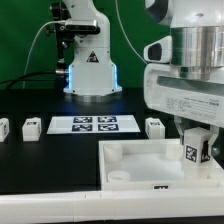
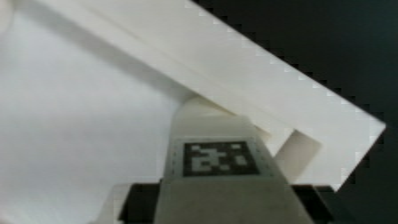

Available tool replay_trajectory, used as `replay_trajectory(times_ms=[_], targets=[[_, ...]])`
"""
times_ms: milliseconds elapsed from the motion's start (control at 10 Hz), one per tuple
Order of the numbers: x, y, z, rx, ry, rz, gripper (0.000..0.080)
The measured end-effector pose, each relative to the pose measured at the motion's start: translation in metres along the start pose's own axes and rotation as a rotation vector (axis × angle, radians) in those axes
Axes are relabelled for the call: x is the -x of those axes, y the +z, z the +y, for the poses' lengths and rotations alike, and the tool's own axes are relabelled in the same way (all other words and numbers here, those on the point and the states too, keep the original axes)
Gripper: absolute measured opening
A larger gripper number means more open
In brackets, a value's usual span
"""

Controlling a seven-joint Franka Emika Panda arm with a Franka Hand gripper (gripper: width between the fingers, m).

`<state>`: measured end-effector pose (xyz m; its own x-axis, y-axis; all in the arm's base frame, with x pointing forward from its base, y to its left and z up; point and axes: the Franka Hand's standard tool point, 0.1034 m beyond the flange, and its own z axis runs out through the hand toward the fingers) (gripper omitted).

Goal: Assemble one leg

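Partly hidden, the gripper (image 1: 196, 140) clamps the leg (image 1: 194, 150) over the tray (image 1: 135, 160).

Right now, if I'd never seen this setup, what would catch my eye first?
Probably the big white robot hand at the exterior view's right, gripping a small tagged leg over the near right corner of the large white tray. Behind, the marker board lies on the dark table, with three more loose legs beside it.
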<state>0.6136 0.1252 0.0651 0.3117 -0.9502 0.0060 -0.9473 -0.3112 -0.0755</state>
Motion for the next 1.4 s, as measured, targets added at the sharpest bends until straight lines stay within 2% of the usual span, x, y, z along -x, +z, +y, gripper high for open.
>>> replay_trajectory(times_ms=[400,700,800,900,1000,1400], targets=[[0.0019,0.0005,-0.0005,-0.004,0.463,-0.012,0.0291],[0.0034,0.0016,-0.0003,-0.003,0.628,-0.034,0.0291],[0.0046,0.0022,-0.0002,-0.003,0.568,-0.034,0.0397],[0.0046,0.0025,0.0000,-0.002,0.543,-0.034,0.0534],[0.0047,0.0025,0.0000,-0.003,0.516,-0.033,0.0620],[0.0043,0.0030,0.0004,-0.008,0.044,-0.028,0.0649]])
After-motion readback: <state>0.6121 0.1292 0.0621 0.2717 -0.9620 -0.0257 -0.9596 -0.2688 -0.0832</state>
